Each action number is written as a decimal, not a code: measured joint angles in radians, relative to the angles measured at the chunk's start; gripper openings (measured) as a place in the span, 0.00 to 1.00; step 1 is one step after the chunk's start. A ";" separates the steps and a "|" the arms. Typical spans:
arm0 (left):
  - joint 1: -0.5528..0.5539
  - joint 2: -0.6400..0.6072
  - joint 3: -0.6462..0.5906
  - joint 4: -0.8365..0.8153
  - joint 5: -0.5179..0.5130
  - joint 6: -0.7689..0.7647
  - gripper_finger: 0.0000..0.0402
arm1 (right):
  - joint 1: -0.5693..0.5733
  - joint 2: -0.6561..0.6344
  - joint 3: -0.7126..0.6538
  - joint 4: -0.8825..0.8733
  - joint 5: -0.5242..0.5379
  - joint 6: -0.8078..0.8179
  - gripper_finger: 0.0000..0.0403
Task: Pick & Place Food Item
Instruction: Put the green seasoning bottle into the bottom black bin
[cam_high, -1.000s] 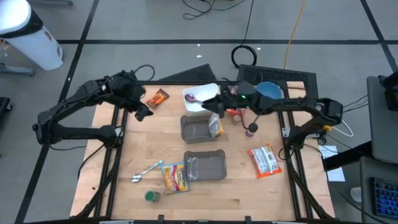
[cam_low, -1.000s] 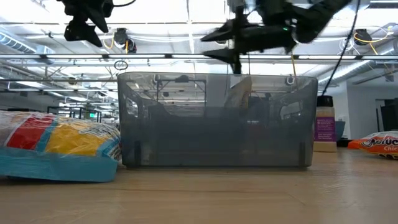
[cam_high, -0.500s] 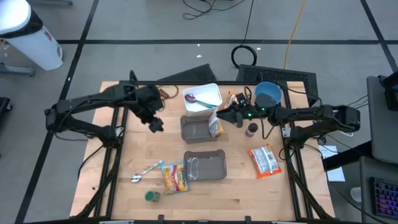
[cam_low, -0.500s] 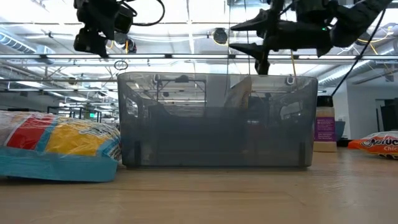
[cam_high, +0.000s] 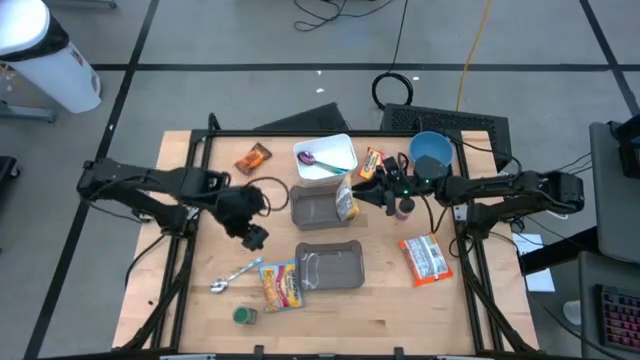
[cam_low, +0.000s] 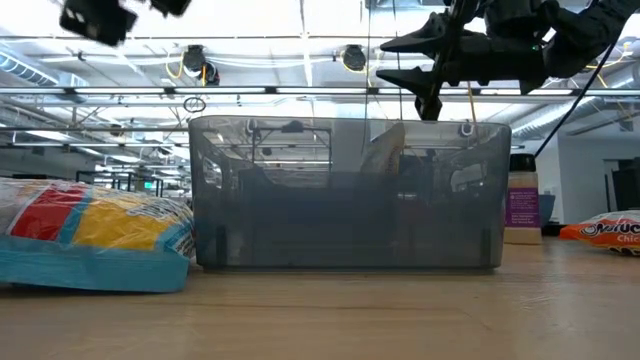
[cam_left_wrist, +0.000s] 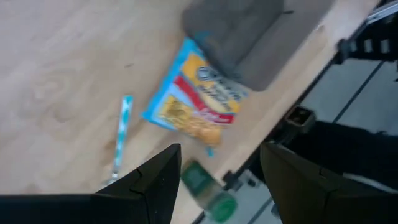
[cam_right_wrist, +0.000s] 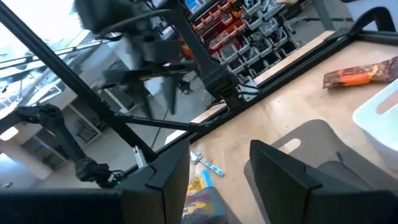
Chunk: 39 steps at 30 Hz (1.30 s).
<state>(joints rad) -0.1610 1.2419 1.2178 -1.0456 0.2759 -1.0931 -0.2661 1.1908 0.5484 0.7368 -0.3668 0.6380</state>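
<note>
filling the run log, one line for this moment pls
left gripper: open, empty, over bare table | right gripper: open, empty, beside far tray | snack pack: leaning in far tray

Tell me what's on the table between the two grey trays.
Nothing lies there. In the high view, the upper grey tray and the lower grey tray are separated by a strip of bare wooden table.

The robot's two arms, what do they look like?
Both arms are dark, slim and jointed, with black cables looping alongside. The left end effector and right end effector each have two black fingers. Small green lights glow on the right arm.
</note>
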 joint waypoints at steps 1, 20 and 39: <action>-0.032 0.000 0.018 -0.001 -0.026 -0.031 0.57 | 0.000 0.000 0.000 0.000 0.001 -0.003 0.40; -0.509 0.001 0.169 -0.130 -0.287 -0.286 0.57 | 0.222 0.079 0.000 0.207 0.401 0.086 0.40; -0.804 0.266 0.170 -0.068 -0.410 -0.172 0.57 | 0.537 0.388 0.188 0.345 0.763 0.143 0.40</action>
<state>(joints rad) -0.9650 1.5079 1.3876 -1.1140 -0.1340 -1.2649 0.2710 1.5784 0.7361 1.0821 0.3958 0.7811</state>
